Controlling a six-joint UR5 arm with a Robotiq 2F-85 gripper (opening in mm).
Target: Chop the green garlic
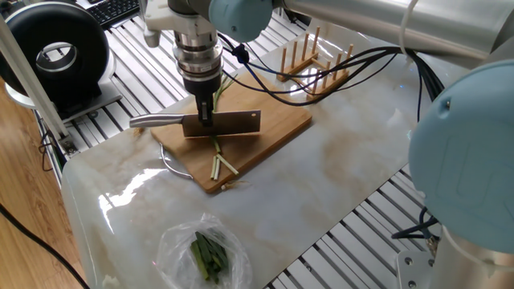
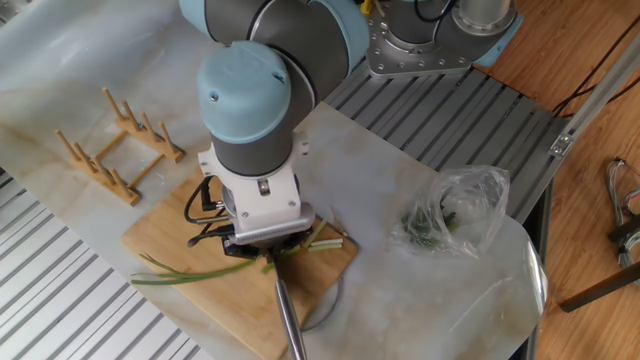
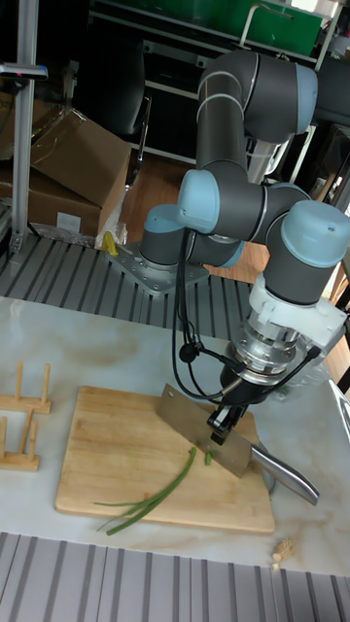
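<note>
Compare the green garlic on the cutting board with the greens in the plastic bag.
The green garlic lies bare on the cutting board; the bagged greens sit wrapped in clear plastic on the marble table. The garlic is long and thin, pale at one end, with short cut sticks beside it; the bagged greens are a short, dark green bundle. The knife is over the garlic only. Both are green stalks.

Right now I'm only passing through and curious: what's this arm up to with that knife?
The gripper is shut on a cleaver, holding its blade across the green garlic on the bamboo cutting board. A couple of short cut sticks already lie near the board's front edge, while the long leafy part is uncut. A plastic bag of greens and a wooden rack sit aside on the marble table.
</note>
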